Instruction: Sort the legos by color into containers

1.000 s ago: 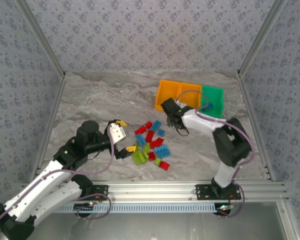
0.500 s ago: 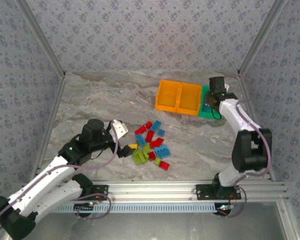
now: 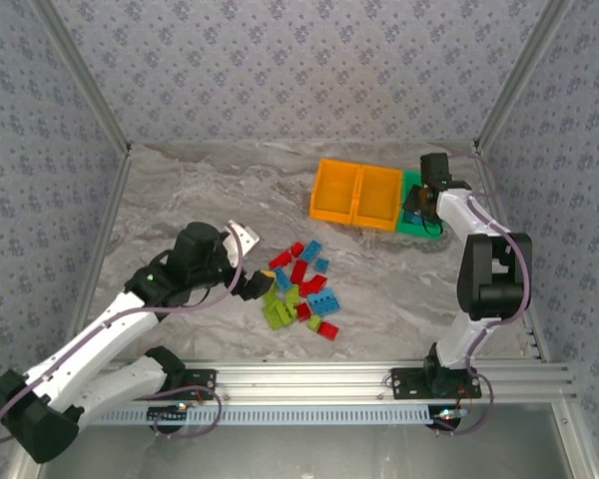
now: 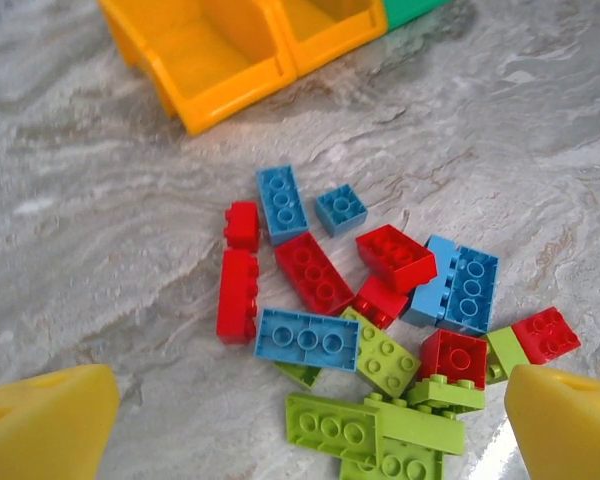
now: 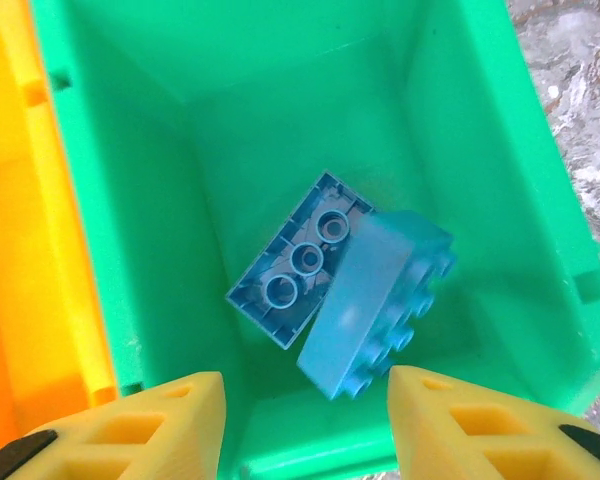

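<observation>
The right end effector [image 5: 305,405] hangs over the green container [image 5: 110,200], jaws about half open and empty. Two blue legos [image 5: 300,265] lie inside, one blurred, possibly unsettled. The left end effector [image 4: 310,430], open and empty, hovers above the remaining legos [image 4: 360,300] on the tabletop [image 4: 100,200]. The orange containers [image 4: 210,60] hold nothing visible, so most sorting remains.

I am operating in a robotics lab test cell. Indicators: a marble-pattern bench [image 3: 200,190] enclosed by patterned fabric walls [image 3: 299,70] on aluminium framing [image 3: 84,80]. The left arm [image 3: 100,339] and right arm [image 3: 489,274] are bolted to an extruded rail [image 3: 309,377] at the near edge.
</observation>
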Motion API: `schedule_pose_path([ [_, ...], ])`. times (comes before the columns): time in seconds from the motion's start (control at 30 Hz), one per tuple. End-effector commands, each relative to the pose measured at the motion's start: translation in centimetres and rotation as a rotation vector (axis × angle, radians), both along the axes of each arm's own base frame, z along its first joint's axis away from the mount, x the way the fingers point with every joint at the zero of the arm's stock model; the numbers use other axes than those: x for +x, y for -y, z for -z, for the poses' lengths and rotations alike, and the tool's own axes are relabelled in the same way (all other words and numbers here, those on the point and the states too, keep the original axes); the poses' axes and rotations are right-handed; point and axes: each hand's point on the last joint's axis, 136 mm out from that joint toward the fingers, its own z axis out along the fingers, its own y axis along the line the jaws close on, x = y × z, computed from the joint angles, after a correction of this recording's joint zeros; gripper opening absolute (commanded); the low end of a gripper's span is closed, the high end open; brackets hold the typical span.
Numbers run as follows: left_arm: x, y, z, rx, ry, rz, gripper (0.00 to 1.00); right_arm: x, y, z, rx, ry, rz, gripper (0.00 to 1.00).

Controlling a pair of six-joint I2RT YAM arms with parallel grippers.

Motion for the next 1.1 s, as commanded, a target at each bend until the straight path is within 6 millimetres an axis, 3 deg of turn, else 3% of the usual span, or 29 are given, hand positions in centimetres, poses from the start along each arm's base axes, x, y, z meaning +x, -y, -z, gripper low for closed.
schedule_pose_path([
  [0.0, 1.6, -0.4, -1.2, -0.035, -0.120, -0.171, 0.98, -0.9, -1.0, -5.7, 0.038, 0.104, -0.042, 0.50],
  [0.07, 2.8, -0.2, -0.5, -0.032, -0.213, -0.271, 0.96, -2.5, -3.0, -8.4, 0.071, 0.165, -0.110, 0.52],
  [0.2, 5.5, 1.3, 1.8, 0.008, -0.322, -0.364, 0.92, -7.5, -9.5, -12.3, 0.131, 0.240, -0.360, 0.59],
  [0.3, 7.6, 2.9, 3.8, 0.061, -0.377, -0.370, 0.83, -12.5, -13.9, -11.7, 0.171, 0.194, -0.542, 0.63],
  [0.4, 9.1, 4.5, 6.8, 0.121, -0.432, -0.358, 0.76, -16.4, -16.5, -10.5, 0.183, 0.143, -0.649, 0.64],
  [0.5, 9.9, 6.4, 9.3, 0.149, -0.488, -0.301, 0.73, -18.6, -17.3, -9.7, 0.186, 0.109, -0.681, 0.64],
  [0.67, 11.7, 8.9, 11.9, 0.166, -0.502, -0.237, 0.61, -19.4, -16.8, -9.3, 0.154, 0.093, -0.680, 0.65],
  [0.73, 12.3, 9.1, 12.9, 0.203, -0.498, -0.222, 0.55, -19.4, -16.7, -9.3, 0.145, 0.092, -0.683, 0.65],
  [1.07, 12.9, 9.2, 16.3, 0.305, -0.535, -0.183, 0.50, -19.5, -16.3, -8.7, 0.135, 0.077, -0.662, 0.65],
])
